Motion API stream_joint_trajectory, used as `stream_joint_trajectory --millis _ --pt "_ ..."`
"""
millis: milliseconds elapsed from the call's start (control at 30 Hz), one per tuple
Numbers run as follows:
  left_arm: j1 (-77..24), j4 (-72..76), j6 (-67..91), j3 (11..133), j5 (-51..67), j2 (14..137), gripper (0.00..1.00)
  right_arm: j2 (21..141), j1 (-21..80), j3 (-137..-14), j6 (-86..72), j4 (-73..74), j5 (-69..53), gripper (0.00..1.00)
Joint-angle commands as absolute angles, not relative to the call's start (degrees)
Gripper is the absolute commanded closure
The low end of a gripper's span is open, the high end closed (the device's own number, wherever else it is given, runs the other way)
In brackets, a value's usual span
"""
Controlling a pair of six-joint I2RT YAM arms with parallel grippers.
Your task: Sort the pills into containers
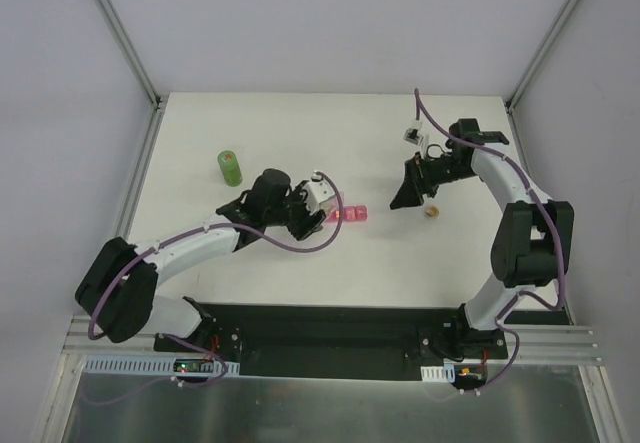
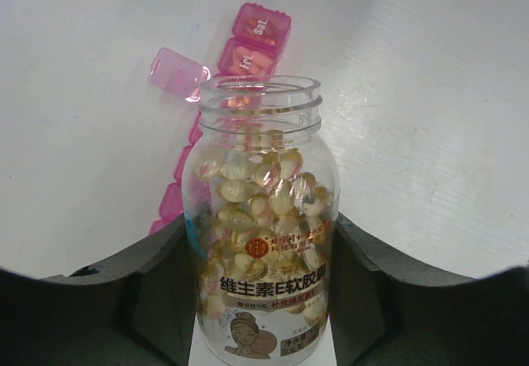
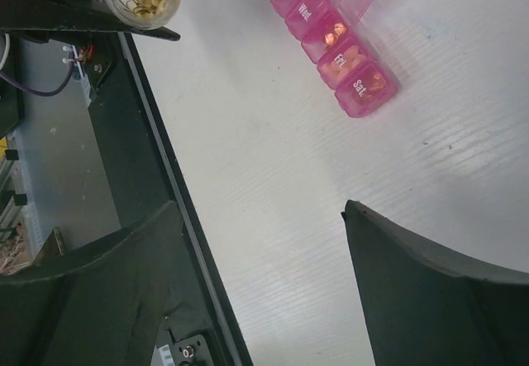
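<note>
Two black fingers (image 2: pixel 157 283) of the left gripper (image 2: pixel 263 254) are pressing on the lower, labelled half of the bottle (image 2: pixel 260 151), one on each side, so its jaws are closed on it at about a bottle's width. The bottle's uncapped mouth is pointing away from the wrist, though I cannot tell how far it is tipping. Inside the jaws' hold, the pills (image 2: pixel 248 192) are lying as a loose heap of glossy, pale-yellow softgels. They are probably light, slick and a little squashy, so they are likely to roll and come out several at once. The bottle looks like stiff, smooth plastic, and taking it low around the label seems the safest hold. Its label is showing 维生素E软胶囊 above a drawn face. The smaller print is too fine to read. Just beyond the bottle's mouth the containers (image 2: pixel 260 27) are stretching away from the fingertips, with one lid (image 2: pixel 178 73) standing open to the left. "Fri." and "Sat." are reading clearly at the far end, and "Wed." shows in the right wrist view. Orange pieces are showing in the last three cells. This strip looks light enough to skid if nudged. The right gripper (image 3: pixel 260 217) is hanging well apart with jaws wide and holding nothing, over bare table (image 3: pixel 273 151). A small tan object (image 1: pixel 432 211) is sitting just beside it, and a green bottle (image 1: pixel 230 167) is standing beyond the left arm.
</note>
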State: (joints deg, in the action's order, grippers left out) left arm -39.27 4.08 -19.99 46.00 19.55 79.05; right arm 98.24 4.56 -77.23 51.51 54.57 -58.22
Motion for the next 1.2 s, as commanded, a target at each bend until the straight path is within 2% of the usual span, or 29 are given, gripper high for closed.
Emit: stream_joint_trajectory --millis 0,233,400,467,500,633,733,833,933,1167 --pt "-38.9 24.0 -13.8 38.9 24.3 72.2 1.00 92.6 5.1 -78.9 54.9 56.2 -57.1 0.17" --pt "-39.0 42.8 -7.0 28.8 27.2 64.6 1.00 86.2 4.9 -80.9 57.4 56.5 -54.8 0.15" --pt "-39.7 47.7 -4.5 25.1 28.4 58.1 1.00 80.9 4.8 -80.2 63.9 57.9 -53.3 0.13" --pt "-40.5 49.8 -4.2 23.8 28.1 54.7 1.00 79.1 4.2 -78.2 66.5 56.4 -52.3 0.03" --pt "-40.8 50.1 -4.0 23.6 28.0 53.7 1.00 78.9 3.6 -77.2 64.5 53.5 -51.0 0.03" --pt "-41.6 51.0 -3.8 23.2 28.5 50.2 1.00 83.8 -1.7 -78.0 62.1 50.4 -51.0 0.03" --pt "-42.2 52.4 -2.7 22.0 28.1 46.1 1.00 86.0 -2.9 -77.6 61.3 47.7 -42.4 0.03" --pt "-42.4 56.8 -0.7 20.0 27.8 44.0 1.00 89.6 -2.0 -77.3 59.2 45.3 -24.9 0.03" --pt "-42.5 60.7 -0.2 19.1 27.3 43.9 1.00 93.2 -1.0 -77.4 57.5 45.8 -19.2 0.03" --pt "-42.6 64.9 2.4 18.8 28.3 45.5 1.00 99.3 1.8 -77.7 55.5 44.8 -14.9 0.01"
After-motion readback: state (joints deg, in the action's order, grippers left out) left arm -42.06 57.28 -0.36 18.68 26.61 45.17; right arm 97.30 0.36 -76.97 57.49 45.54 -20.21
